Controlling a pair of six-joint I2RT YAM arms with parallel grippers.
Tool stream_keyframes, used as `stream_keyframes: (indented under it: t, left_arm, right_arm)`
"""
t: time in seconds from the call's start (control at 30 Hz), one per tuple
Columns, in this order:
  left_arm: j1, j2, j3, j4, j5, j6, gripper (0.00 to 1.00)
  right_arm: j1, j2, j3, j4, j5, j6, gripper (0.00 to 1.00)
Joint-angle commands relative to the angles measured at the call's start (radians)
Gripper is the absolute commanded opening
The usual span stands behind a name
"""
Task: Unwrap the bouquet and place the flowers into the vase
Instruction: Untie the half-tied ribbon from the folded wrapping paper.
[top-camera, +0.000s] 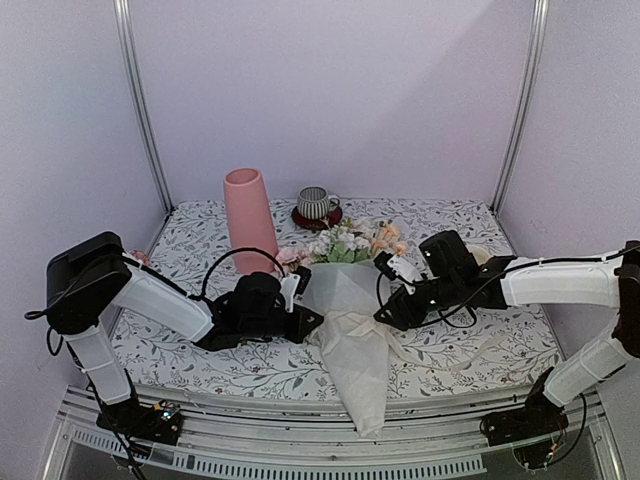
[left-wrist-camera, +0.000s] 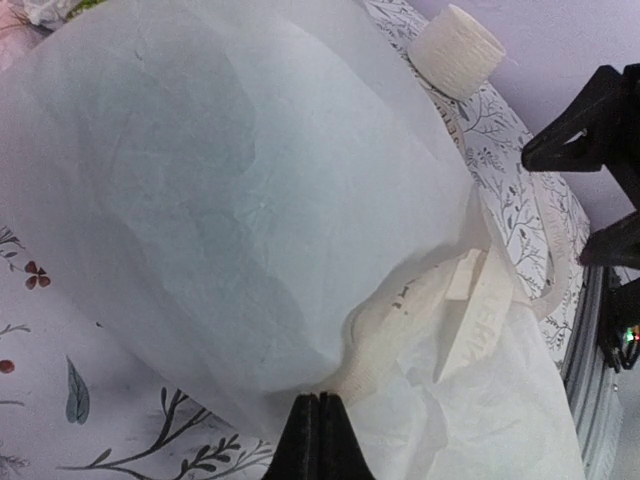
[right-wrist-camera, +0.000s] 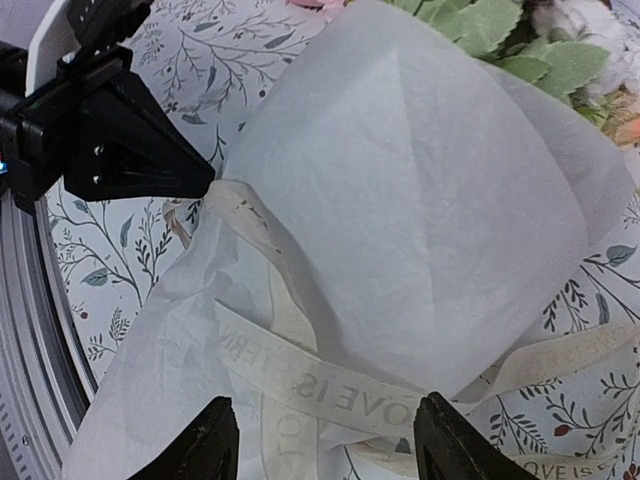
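The cream ribbon is carrying printed capitals. "LOVE IS" is reading clearly in the right wrist view, while other stretches are folding over and staying illegible. In the left wrist view the lettering on it is too blurred to read.

The bouquet is lying on the floral worktop at the centre of the top view, with its blooms pointing to the upper part of the frame. Its paper tail is hanging over the near edge.

The left tool is showing its fingers pressed together at the wrapping's edge. From the right wrist view its tip is touching the spot where ribbon meets paper, and whether it is pinching either is unclear. The right tool is holding its fingers wide apart, with the ribbon running between them.

Only the top view is showing the pink vase, standing upright at upper left of centre, and the striped mug to its right. A cream ribbed mug is appearing at the upper right of the left wrist view.
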Motion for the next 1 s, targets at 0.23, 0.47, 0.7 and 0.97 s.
stream_keyframes:
  t: [0.23, 0.47, 0.7, 0.97]
  left_arm:
    - [0.011, 0.003, -0.009, 0.016, 0.006, -0.005, 0.0]
    - [0.01, 0.0, -0.012, 0.02, 0.007, -0.004, 0.0]
    - [0.01, 0.003, -0.009, 0.023, 0.009, -0.003, 0.0]
    - [0.01, 0.003, -0.009, 0.021, 0.009, -0.002, 0.0]
  right_arm:
    - [0.098, 0.108, 0.096, -0.044, 0.061, -0.046, 0.62]
    - [0.153, 0.072, 0.071, -0.04, 0.143, -0.084, 0.62]
    - [0.22, 0.022, -0.009, 0.039, 0.245, -0.128, 0.62]
    - [0.262, 0.058, -0.018, 0.07, 0.378, -0.175, 0.69]
